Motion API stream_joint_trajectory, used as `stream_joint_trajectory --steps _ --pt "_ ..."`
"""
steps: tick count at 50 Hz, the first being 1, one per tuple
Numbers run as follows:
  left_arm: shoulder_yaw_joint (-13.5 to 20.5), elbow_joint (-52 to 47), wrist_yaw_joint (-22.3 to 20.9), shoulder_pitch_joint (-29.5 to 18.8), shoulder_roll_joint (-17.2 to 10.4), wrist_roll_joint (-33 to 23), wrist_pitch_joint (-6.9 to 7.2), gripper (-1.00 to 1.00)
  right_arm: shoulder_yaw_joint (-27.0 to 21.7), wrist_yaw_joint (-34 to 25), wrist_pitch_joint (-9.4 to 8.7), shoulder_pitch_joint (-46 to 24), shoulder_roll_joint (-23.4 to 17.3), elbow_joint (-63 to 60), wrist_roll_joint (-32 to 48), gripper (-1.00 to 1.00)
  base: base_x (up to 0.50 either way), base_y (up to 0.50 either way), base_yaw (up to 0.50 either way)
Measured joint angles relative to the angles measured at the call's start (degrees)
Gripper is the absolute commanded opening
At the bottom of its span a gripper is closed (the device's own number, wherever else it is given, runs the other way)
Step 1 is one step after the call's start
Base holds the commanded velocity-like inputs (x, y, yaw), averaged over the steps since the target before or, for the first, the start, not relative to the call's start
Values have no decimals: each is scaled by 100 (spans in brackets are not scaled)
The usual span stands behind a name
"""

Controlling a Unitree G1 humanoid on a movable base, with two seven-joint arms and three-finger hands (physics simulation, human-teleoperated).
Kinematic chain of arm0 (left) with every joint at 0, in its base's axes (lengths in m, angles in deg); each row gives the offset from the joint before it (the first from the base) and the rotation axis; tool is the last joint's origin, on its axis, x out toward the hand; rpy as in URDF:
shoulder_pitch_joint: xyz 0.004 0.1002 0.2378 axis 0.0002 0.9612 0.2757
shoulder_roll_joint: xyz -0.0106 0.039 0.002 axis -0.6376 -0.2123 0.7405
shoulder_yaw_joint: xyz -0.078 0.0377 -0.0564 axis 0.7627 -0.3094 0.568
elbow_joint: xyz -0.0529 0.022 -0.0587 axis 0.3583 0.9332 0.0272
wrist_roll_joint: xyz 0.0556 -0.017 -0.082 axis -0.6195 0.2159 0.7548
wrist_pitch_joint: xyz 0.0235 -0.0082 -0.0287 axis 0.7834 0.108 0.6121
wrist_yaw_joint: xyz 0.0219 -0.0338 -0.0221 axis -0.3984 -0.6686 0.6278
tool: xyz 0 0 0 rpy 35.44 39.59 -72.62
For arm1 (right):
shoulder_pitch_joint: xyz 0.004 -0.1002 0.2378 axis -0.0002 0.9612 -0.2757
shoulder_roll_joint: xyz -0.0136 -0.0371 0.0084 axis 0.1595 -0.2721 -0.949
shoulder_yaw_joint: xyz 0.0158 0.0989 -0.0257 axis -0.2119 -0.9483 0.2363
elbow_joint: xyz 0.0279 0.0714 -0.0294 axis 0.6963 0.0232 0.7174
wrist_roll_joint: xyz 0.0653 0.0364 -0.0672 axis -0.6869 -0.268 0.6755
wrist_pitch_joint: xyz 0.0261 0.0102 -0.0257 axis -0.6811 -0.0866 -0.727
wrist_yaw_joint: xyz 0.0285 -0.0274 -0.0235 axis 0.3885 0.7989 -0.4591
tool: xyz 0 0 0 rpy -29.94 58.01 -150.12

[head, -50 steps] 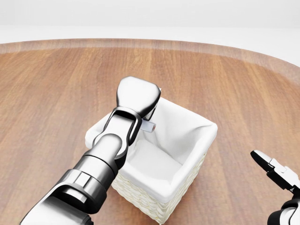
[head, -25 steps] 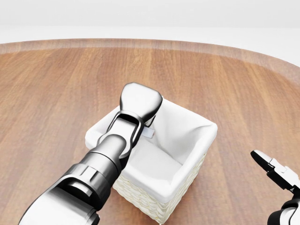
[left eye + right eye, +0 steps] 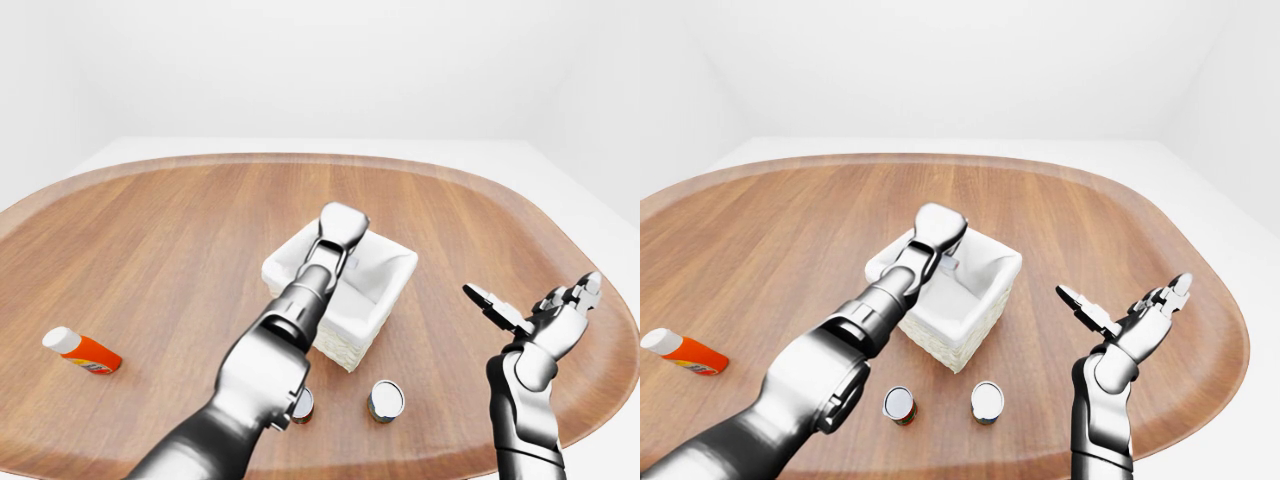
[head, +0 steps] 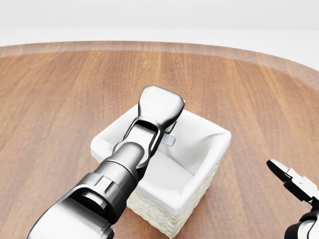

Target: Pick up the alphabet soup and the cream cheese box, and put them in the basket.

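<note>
The white-lined wicker basket (image 4: 220,136) stands mid-table. My left hand (image 4: 166,130) hovers over its upper-left part, back turned to the cameras, so the fingers are hidden. A small pale flat piece (image 4: 168,141) pokes out under the hand; I cannot tell whether it is the cream cheese box or a finger. Two cans lie below the basket in the right-eye view, one (image 3: 899,404) beside my left forearm and the other (image 3: 987,400) to its right. Which can is the alphabet soup cannot be read. My right hand (image 3: 1125,312) is raised at the right, open and holding nothing.
An orange-red bottle with a white cap (image 3: 82,352) lies far left on the round wooden table (image 3: 180,230). My left forearm (image 3: 270,350) crosses the lower middle of the views and partly covers one can.
My left hand has slid to the right over the basket, and the pale piece under it moved along. The right hand and the basket have stayed put.
</note>
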Motion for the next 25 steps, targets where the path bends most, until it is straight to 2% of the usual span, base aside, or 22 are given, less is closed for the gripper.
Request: stream_joint_trajectory --steps 1,2,25 --pt "-3 1 1 3 10 -3 0 -53 0 0 0 0 0 1 0 100 0 0 0" --pt "-5 8 11 7 19 -2 -1 100 -1 0 0 0 0 1 0 100 0 0 0" --pt "30 -45 212 -86 -56 96 0 100 -3 0 0 -2 -2 14 0 100 0 0 0"
